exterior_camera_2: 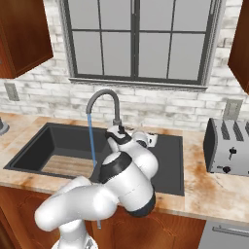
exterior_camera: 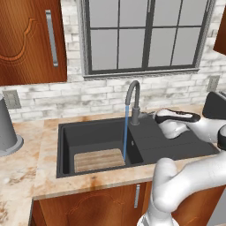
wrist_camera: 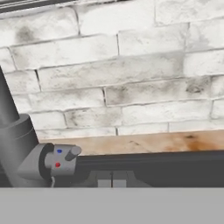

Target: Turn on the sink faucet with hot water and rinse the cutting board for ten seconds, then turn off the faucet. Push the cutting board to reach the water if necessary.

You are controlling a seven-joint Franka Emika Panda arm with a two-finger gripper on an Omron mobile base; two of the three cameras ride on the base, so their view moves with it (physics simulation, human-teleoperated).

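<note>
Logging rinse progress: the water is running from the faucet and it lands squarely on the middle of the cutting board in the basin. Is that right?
Not quite. The water is running from the sink faucet, but in the left base view the stream falls at the right edge of the cutting board, not on its middle. The board does lie in the sink basin.

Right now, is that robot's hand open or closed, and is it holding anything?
Hand: closed, fingertips together, holding nothing; it sits just beside the sink faucet lever, and the water is running.
</note>
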